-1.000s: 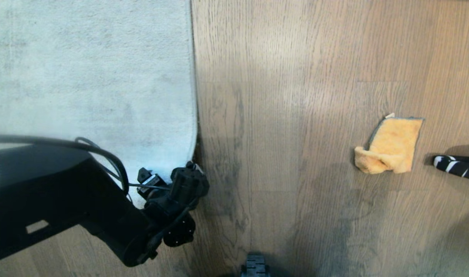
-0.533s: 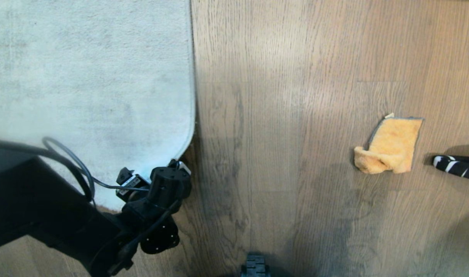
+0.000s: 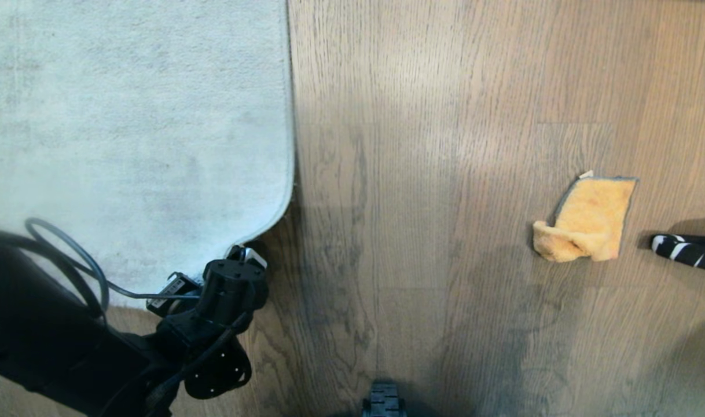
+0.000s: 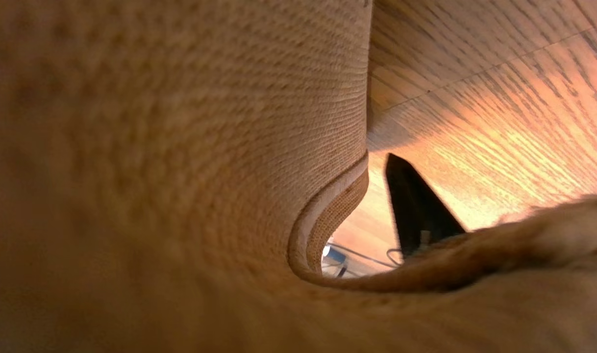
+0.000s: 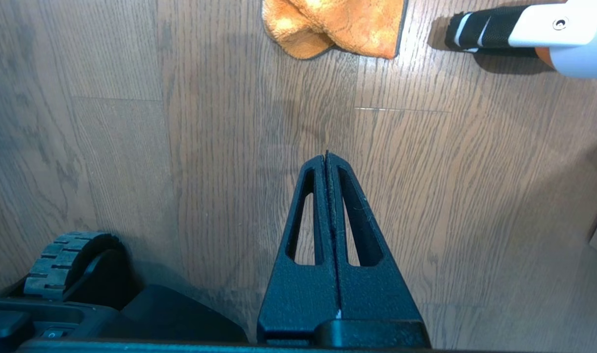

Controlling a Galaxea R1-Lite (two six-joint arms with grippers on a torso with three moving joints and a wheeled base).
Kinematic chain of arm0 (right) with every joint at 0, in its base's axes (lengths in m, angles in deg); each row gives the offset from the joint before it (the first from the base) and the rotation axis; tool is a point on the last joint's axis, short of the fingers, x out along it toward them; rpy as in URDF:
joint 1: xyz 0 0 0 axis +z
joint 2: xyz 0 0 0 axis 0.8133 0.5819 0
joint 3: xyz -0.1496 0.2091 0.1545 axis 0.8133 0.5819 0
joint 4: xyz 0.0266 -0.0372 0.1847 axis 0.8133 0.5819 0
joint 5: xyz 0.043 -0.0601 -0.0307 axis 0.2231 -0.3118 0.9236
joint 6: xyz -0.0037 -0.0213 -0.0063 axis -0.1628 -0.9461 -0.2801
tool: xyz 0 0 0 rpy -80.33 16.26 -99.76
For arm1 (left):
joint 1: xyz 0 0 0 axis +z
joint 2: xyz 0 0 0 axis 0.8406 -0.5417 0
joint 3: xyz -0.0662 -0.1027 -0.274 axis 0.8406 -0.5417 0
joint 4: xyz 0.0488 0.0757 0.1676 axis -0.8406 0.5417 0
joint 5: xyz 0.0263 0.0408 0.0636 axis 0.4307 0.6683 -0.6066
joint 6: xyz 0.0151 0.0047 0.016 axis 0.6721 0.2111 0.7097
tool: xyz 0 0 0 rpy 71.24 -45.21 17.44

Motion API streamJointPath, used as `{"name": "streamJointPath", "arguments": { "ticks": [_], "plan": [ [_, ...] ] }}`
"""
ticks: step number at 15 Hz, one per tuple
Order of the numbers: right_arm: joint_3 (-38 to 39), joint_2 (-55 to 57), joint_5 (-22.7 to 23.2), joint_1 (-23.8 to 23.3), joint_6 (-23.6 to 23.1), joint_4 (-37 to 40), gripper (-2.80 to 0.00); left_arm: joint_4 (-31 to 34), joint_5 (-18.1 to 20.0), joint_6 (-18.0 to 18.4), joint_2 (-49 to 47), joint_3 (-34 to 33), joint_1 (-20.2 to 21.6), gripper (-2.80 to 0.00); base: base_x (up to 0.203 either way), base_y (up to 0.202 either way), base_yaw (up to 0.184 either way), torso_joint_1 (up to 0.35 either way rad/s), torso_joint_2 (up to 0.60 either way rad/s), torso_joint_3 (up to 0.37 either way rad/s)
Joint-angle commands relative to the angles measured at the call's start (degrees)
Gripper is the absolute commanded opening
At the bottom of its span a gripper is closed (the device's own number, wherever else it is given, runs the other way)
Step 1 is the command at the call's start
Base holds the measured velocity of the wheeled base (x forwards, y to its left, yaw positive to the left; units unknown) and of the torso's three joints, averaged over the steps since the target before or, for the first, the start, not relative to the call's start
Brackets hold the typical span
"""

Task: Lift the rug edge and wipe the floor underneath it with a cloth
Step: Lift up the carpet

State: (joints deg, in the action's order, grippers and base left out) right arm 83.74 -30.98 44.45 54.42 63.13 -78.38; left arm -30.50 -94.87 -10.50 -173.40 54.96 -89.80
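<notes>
The pale grey rug point(image 3: 127, 116) lies at the left on the brown plank floor point(image 3: 416, 174). Its long rug edge point(image 3: 290, 145) runs straight down, then bends in at the near corner. My left gripper point(image 3: 245, 253) is at that corner, shut on the rug edge. In the left wrist view the tan woven backing point(image 4: 205, 122) curls up with its hem point(image 4: 328, 196), and one dark finger point(image 4: 416, 211) shows beyond it. The orange cloth point(image 3: 587, 219) lies crumpled at the right, also seen as the cloth point(image 5: 335, 24) ahead of my shut, empty right gripper point(image 5: 326, 157).
A black-and-white striped object point(image 3: 688, 250) lies just right of the cloth; in the right wrist view it point(image 5: 480, 29) joins a white handle point(image 5: 563, 34). My base wheel point(image 3: 383, 402) shows at the near edge. Bare floor lies between rug and cloth.
The left arm has drawn back toward the near left. The rug's near corner has come with it, so the edge there now slants inward.
</notes>
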Motion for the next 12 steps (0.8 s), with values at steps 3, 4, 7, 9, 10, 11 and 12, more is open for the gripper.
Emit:
{"name": "streamJointPath", "arguments": {
  "ticks": [3,4,7,9,10,11,12],
  "plan": [
    [0.0,0.0,0.0,0.0,0.0,-0.1,-2.80,-0.4,-0.3,-0.9,0.4,-0.4,-0.8,-2.80,0.000,0.000,0.000,0.000,0.00,0.000],
    [0.0,0.0,0.0,0.0,0.0,-0.1,-2.80,-0.4,-0.3,-2.2,0.4,-0.8,-1.3,-2.80,0.000,0.000,0.000,0.000,0.00,0.000],
    [0.0,0.0,0.0,0.0,0.0,-0.1,-2.80,-0.4,-0.2,-6.6,0.9,-1.4,-1.5,-2.80,0.000,0.000,0.000,0.000,0.00,0.000],
    [0.0,0.0,0.0,0.0,0.0,-0.1,-2.80,-0.4,1.1,-8.3,2.5,-1.8,-1.5,-2.80,0.000,0.000,0.000,0.000,0.00,0.000],
    [0.0,0.0,0.0,0.0,0.0,0.0,-2.80,-0.4,2.1,-8.9,3.6,-2.2,-1.5,-2.80,0.000,0.000,0.000,0.000,0.00,0.000],
    [0.0,0.0,0.0,-0.1,0.0,-0.1,-2.80,-0.4,3.1,-9.4,5.0,-2.4,-1.5,-2.80,0.000,0.000,0.000,0.000,0.00,0.000],
    [0.0,0.0,0.0,0.0,0.0,0.0,-2.80,-0.4,3.9,-9.5,6.5,-2.7,-1.5,-2.80,0.000,0.000,0.000,0.000,0.00,0.000]
  ]
}}
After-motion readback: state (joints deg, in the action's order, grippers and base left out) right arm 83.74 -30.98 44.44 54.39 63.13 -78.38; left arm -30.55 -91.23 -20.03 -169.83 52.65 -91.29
